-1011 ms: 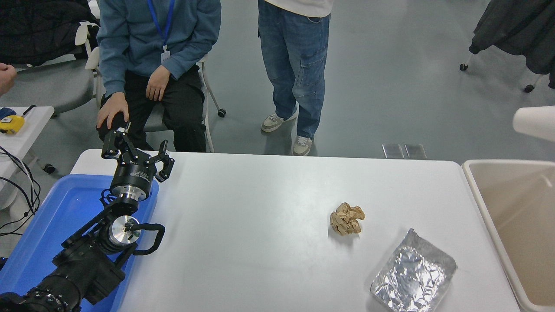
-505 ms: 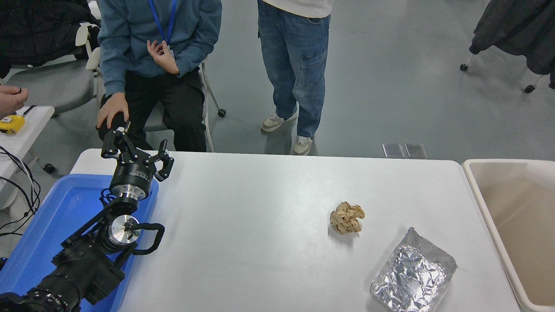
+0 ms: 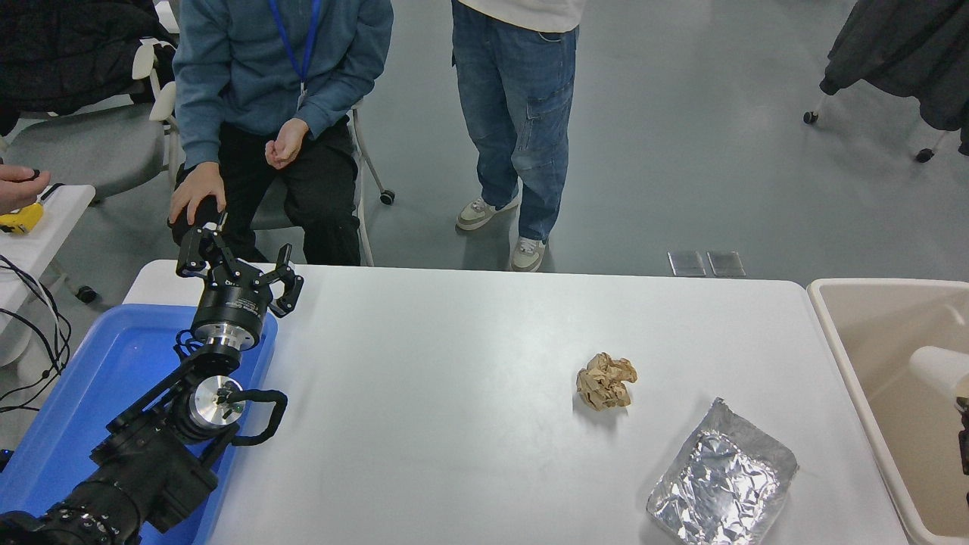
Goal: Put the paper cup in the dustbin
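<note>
The white paper cup (image 3: 937, 369) shows at the right edge, lying on its side within the outline of the beige dustbin (image 3: 840, 348); I cannot tell if it hangs over the bin or rests inside. Only a black sliver of my right gripper (image 3: 964, 439) shows just below the cup at the picture's edge. Whether it holds the cup is hidden. My left gripper (image 3: 241, 265) is open and empty, parked at the lower left over the far edge of the blue tray (image 3: 113, 363).
A crumpled brown paper ball (image 3: 606, 381) lies right of the table's middle. A silver foil pouch (image 3: 721, 477) lies near the front right edge, close to the bin. One person sits and another stands at the far side. A hand (image 3: 19, 185) is at the left edge.
The cup was high at the right edge a second ago, came down to the bin's far rim, and now shows lower, within the bin's outline. The seated person's hand moved. My left arm has not moved.
</note>
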Robot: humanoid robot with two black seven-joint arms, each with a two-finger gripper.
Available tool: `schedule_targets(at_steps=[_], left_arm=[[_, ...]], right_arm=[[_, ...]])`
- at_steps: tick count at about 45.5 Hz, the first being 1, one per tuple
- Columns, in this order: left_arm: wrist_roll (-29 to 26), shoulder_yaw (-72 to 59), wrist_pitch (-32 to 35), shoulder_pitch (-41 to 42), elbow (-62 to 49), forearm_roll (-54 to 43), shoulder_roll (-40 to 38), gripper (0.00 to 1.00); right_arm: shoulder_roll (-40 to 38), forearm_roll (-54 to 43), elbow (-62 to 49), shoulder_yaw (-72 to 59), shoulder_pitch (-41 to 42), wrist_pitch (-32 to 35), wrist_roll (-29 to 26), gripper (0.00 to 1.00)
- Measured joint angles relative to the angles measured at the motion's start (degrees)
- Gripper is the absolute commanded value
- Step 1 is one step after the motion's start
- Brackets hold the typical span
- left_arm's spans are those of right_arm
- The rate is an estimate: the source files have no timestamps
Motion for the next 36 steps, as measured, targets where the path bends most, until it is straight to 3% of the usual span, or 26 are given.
schedule_targets(at_steps=[16, 17, 18, 19, 21, 36], left_arm=[[0.0, 0.0, 0.0, 0.0, 0.0, 0.0, 0.0, 1.00], [0.0, 0.0, 0.0, 0.0, 0.0, 0.0, 0.0, 1.00], [0.0, 0.0, 0.0, 0.0, 0.0, 0.0, 0.0, 1.00], [0.0, 0.0, 0.0, 0.0, 0.0, 0.0, 0.0, 1.00], [0.0, 0.0, 0.0, 0.0, 0.0, 0.0, 0.0, 1.00], [0.0, 0.0, 0.0, 0.0, 0.0, 0.0, 0.0, 1.00]], right_arm=[[1.2, 0.0, -0.3, 3.0, 0.6, -2.3, -0.5, 0.00], [1.3, 0.0, -0.3, 3.1, 0.7, -2.3, -0.5, 0.06], [1.3, 0.0, -0.3, 3.2, 0.8, -2.4, -0.5, 0.21], [1.3, 0.0, -0.3, 3.2, 0.9, -2.4, -0.5, 0.41], [1.4, 0.0, -0.3, 3.4, 1.1, -2.5, -0.5, 0.99], [1.5, 0.1, -0.4, 4.6, 2.2, -2.3, -0.9, 1.00]])
